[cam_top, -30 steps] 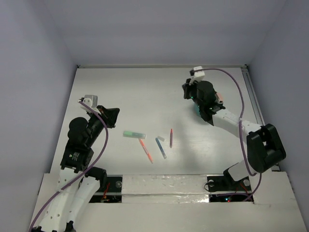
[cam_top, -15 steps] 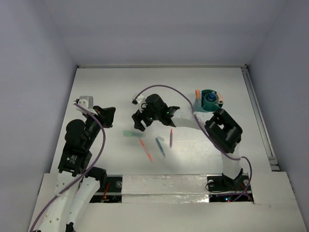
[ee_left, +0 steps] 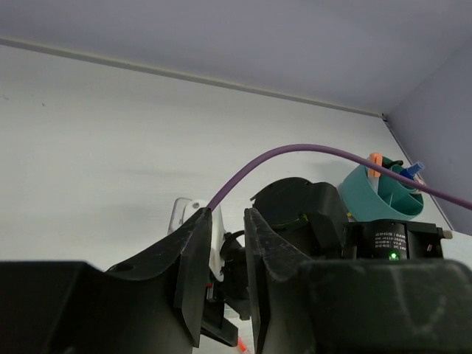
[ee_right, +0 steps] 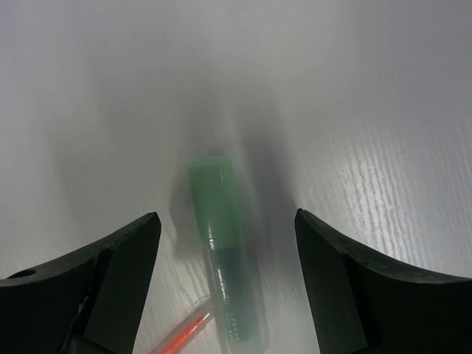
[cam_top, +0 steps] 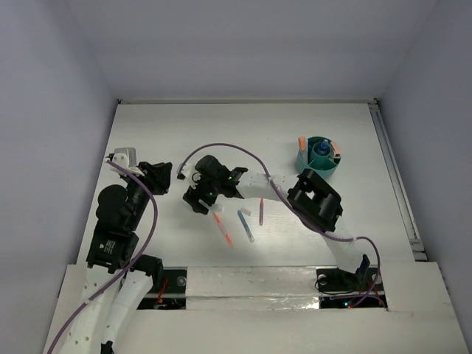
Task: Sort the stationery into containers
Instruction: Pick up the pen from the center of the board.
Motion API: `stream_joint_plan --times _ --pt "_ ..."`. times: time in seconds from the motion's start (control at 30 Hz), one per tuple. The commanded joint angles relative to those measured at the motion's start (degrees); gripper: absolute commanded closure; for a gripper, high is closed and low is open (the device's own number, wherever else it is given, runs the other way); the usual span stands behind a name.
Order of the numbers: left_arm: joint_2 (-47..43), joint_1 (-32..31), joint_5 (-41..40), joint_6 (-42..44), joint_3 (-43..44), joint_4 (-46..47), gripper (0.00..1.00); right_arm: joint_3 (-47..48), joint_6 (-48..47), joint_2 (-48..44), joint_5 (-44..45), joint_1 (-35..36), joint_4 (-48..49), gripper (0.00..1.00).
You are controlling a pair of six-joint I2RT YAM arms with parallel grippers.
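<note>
Right end effector (ee_right: pixel 225 243) has swung from the teal cup (cam_top: pixel 318 154) to frame centre, fingers spread wide astride the green marker (ee_right: pixel 225 258); next: descend, close.

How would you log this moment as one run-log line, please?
right gripper: open, straddling green marker | left gripper: part open, empty, idle | teal cup: partly filled | orange pen: on table

table (cam_top: pixel 184 133) white, faint wood grain | cup (cam_top: pixel 305 160) teal, far right of marker, holds orange + blue items | marker (ee_right: pixel 223 251) green, translucent barrel | pen (cam_top: pixel 223 230) orange, just beside marker | pen (cam_top: pixel 245 226) blue | crayon (cam_top: pixel 261 210) purple | arms white/black, cables (cam_top: pixel 221 147) purple | grippers (ee_right: pixel 225 295) black
</note>
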Motion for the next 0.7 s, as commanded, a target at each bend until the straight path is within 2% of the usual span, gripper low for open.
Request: stream_joint_plan --times 0.0,0.37,0.5,0.53,0.67 --pt "-0.26 0.33 -0.28 -0.2 2.05 1.61 0.78 3.66 -2.39 0.96 0.87 0.62 -2.78 0.21" --pt "-0.09 0.33 1.56 -0.38 1.79 2.14 0.78 9.03 -6.95 6.67 9.04 1.23 -3.75 0.41" --pt "0.17 0.33 1.83 -0.46 1.7 2.14 0.78 8.06 -9.15 7.29 14.49 1.23 -1.73 0.56" --pt "0.09 0.33 1.83 -0.38 1.7 2.14 0.78 7.63 -9.5 7.03 16.59 1.23 -1.11 0.63" --pt "0.09 0.33 2.0 -0.38 1.7 2.23 0.78 3.77 -8.37 5.1 18.19 -0.09 4.42 0.8"
